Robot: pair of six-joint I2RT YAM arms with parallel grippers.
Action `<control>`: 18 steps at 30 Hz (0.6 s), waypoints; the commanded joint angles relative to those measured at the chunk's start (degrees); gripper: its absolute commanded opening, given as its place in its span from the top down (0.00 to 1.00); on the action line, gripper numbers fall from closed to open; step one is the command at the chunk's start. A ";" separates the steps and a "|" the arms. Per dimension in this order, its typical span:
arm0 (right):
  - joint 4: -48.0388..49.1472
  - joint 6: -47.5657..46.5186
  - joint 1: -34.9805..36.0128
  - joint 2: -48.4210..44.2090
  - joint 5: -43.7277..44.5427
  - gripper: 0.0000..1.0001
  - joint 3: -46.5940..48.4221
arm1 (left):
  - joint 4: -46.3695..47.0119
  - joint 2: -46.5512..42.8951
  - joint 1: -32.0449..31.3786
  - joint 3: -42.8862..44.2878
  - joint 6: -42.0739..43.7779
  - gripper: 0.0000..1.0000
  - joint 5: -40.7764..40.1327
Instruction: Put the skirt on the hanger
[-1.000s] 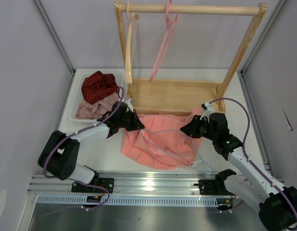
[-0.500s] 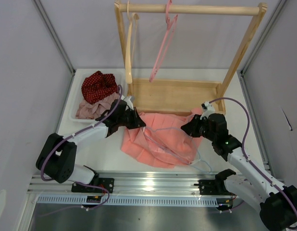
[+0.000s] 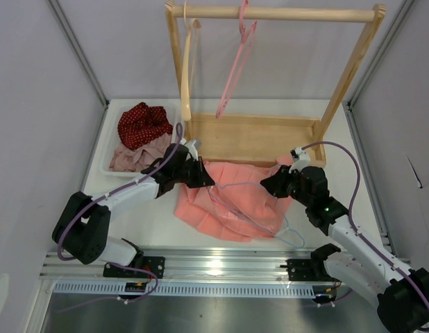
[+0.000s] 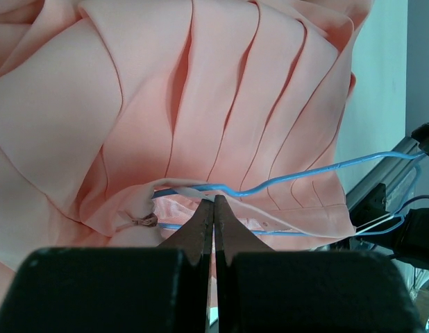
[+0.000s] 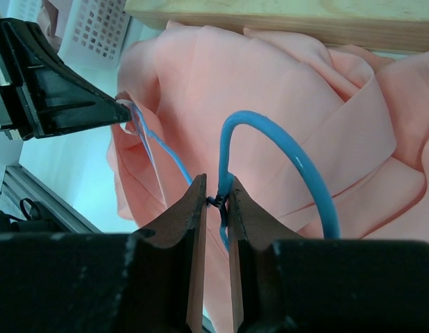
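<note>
White table (image 3: 148,225), skirt (image 3: 200,208), left end effector (image 4: 214,202) apparently pinching skirt, right end effector (image 5: 216,198) clamping hanger

Just behind skirt (image 3: 232,201), wooden rack (image 3: 253,139) (bin (image 3: 109,158) at left); open tabletop (image 3: 148,222) nearer.

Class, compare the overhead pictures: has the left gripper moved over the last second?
Yes. The left gripper, shut on the skirt, has shifted slightly right, away from the white bin.
</note>
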 commanded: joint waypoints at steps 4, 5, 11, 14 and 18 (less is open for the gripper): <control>8.30 0.58 0.24 -4.80 0.94 1.00 -2.05 | -0.78 0.15 -0.53 4.20 2.15 1.00 1.39; 8.92 0.76 0.24 -5.06 1.03 1.00 -2.58 | -1.04 0.07 -0.53 4.73 2.15 1.00 1.22; 13.31 1.72 0.32 -5.33 -0.11 1.00 -5.39 | -2.27 -0.20 -0.44 6.75 2.58 1.00 2.00; 16.39 2.51 0.32 -5.51 -1.34 1.00 -7.06 | -2.53 -0.29 -0.53 7.28 3.11 1.00 2.71; 17.98 2.78 0.41 -7.52 -2.14 1.00 -8.21 | -4.03 -1.25 -0.53 7.89 5.13 1.00 1.04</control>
